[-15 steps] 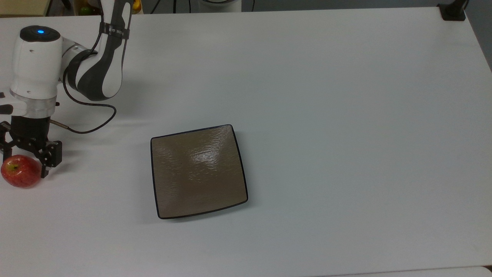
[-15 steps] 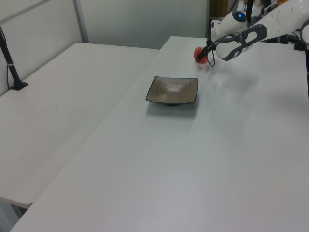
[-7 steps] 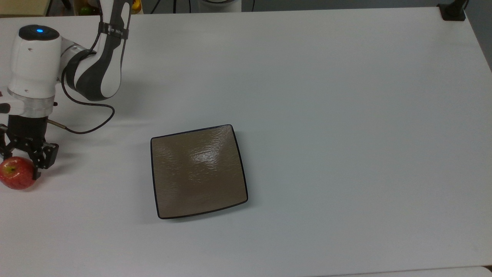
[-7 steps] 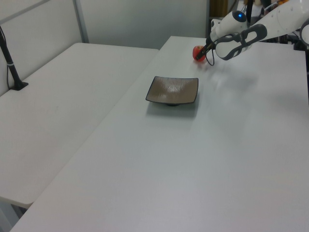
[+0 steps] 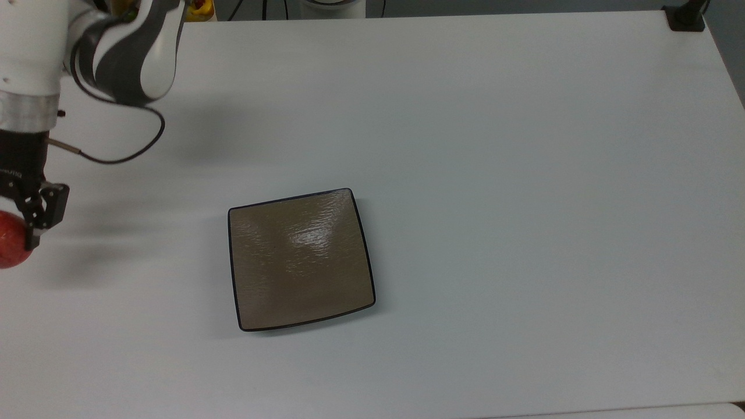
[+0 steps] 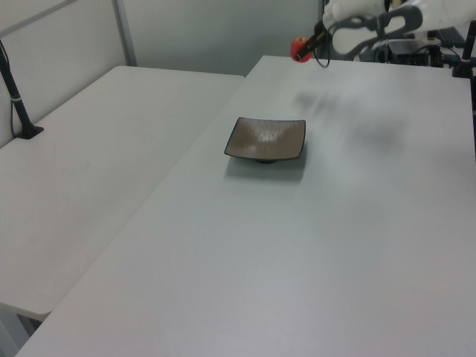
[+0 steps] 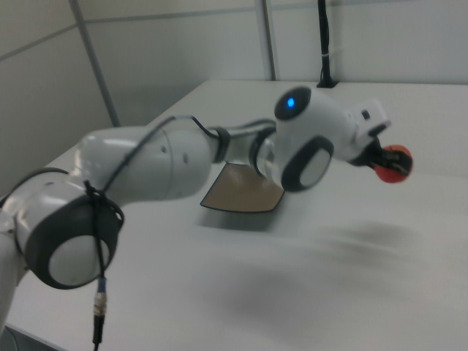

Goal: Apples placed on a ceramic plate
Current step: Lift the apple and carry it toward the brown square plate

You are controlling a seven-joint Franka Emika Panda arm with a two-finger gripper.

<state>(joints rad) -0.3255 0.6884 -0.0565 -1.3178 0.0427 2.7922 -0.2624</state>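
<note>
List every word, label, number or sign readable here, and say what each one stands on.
No text reads clearly.
Small pale lettering on the black body of the gripper, at the top view's left edge: too small to read.
The apple, the ceramic plate and the white table: no lettering seen.
The blue light on the arm is a lamp, not a sign.

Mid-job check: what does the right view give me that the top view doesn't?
Right view: the whole small red apple in the gripper, held clear above the white table. Top view: the full square glossy taupe-brown ceramic plate, empty, and a yellow object beyond the table's far edge. Both: arm, apple, plate, table.
</note>
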